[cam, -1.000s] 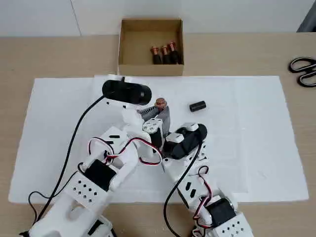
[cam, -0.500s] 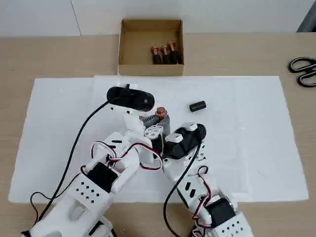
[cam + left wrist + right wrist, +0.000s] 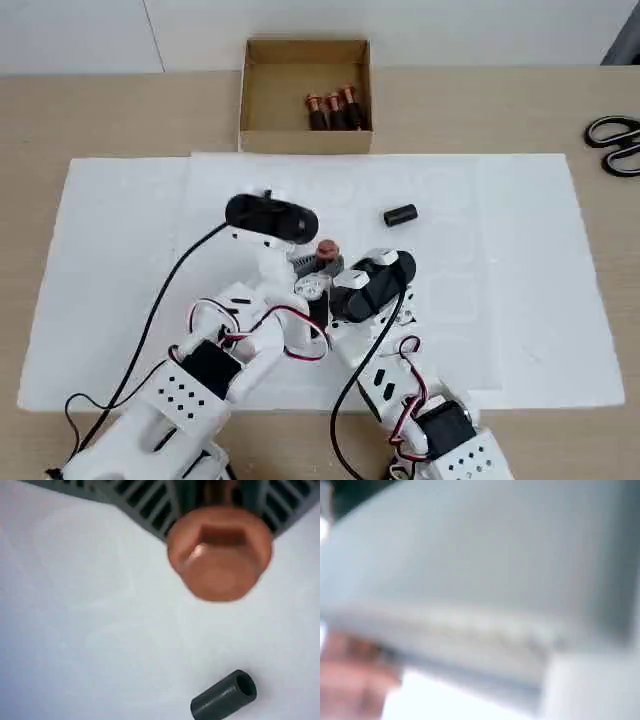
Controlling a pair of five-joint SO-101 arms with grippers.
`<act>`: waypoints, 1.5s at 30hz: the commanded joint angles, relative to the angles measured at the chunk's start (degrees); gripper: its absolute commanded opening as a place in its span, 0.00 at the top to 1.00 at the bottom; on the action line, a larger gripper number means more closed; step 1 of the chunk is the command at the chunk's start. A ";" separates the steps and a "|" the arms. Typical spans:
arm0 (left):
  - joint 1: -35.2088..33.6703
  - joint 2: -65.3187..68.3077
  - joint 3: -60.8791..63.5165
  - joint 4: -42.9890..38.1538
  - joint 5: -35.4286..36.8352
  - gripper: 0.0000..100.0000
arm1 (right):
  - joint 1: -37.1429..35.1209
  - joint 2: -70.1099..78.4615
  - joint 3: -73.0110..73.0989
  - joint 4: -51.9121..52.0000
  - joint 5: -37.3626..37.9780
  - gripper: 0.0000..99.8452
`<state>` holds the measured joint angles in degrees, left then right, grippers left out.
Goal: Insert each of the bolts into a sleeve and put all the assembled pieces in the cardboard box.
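Left arm has pulled back toward its own base over the last second, so the bolt [image 3: 327, 248] it carries now sits farther from the cardboard box [image 3: 258, 95] and right up beside the right arm [image 3: 372, 280], which hasn't really budged.

The left fingers [image 3: 137, 497] are clenched on the bolt. Its copper head pokes out past the fingertips, and the shank is buried between them, so I can't see much of it.

The last loose sleeve [image 3: 400, 214] is lying on its side on the white foam sheet [image 3: 120, 250], apart from everything. From the bolt it's off toward the box side and over to the robot's right. Its long axis runs roughly across the table [image 3: 100, 110], tilted a bit, and the left wrist view catches one open end. It's closer to the right arm than to the left fingers, on the right arm's side.

My guess is that the sleeve needs picking up next, and the right arm looks better placed for it. Lining the shank up with that bore is the fiddly bit.

Three assembled pieces [image 3: 333, 108] are already in the box.
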<state>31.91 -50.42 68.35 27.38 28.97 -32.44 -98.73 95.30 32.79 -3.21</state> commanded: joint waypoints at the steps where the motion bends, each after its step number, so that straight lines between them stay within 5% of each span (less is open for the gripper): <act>1: -0.18 -0.62 1.01 -0.62 -0.35 0.99 | -0.13 -1.19 -0.70 -0.48 -0.26 1.00; 6: -0.18 -0.62 1.10 -0.62 -0.44 0.97 | -0.13 -1.19 -0.70 -0.48 -0.26 1.00; 14: -0.35 -0.70 0.92 -0.62 -0.26 0.71 | -0.04 -1.19 -0.70 -0.48 -0.26 1.00; 20: -1.14 -0.79 -0.92 -0.62 -0.26 0.71 | -0.04 -1.19 -0.62 -0.48 -0.26 1.00; 30: -12.92 -0.79 -5.41 0.00 -0.35 0.71 | 0.22 -0.66 1.41 -3.12 -0.18 1.00; 36: -21.36 -0.79 -5.49 7.38 -0.53 0.71 | 0.66 -0.57 0.09 1.10 0.00 1.00; 45: -29.19 -0.70 -6.64 21.98 -0.53 0.71 | 13.23 8.31 -15.21 5.93 7.74 1.00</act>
<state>4.22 -50.42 64.57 47.08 28.97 -22.24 -94.33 90.37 38.86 1.36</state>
